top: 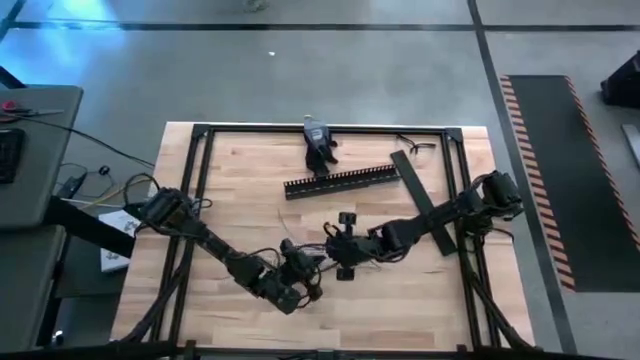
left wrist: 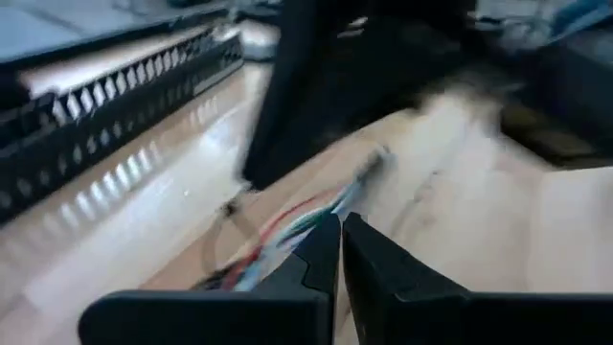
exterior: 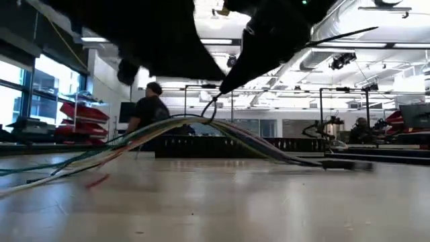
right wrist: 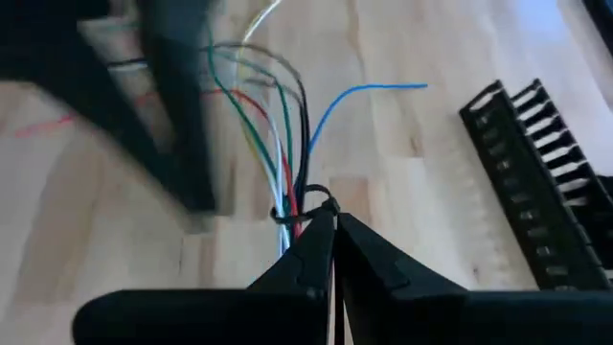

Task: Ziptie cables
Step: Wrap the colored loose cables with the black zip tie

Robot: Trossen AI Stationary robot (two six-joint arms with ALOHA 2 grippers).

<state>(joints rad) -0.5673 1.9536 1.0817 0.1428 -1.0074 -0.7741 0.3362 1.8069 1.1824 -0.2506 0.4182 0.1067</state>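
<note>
The cables [right wrist: 273,144] are a thin bundle of white, green, red, blue and dark wires on the wooden table. They also show in the low view [exterior: 134,138] and the left wrist view [left wrist: 278,235]. A black zip tie [right wrist: 305,203] loops around them. My right gripper [right wrist: 333,222] is shut right at that loop, near the table's middle [top: 340,248]. My left gripper [left wrist: 341,222], toward the near edge [top: 300,285], is shut, its tips beside the wires. I cannot tell whether it touches them. My right gripper pinches the zip tie's loop [exterior: 211,107] at its upper side between its two fingertips, coming slanting down from above. The wires pass through the loop and arch up clear of the table there [exterior: 201,121]. Both their ends trail down onto the wood.
A long black comb-edged duct [top: 340,182] lies beyond the grippers, and a flat black strip [top: 425,200] lies slanted at its right end. A grey and black tool [top: 318,140] sits at the far edge. Black frame rails [top: 200,170] border the table.
</note>
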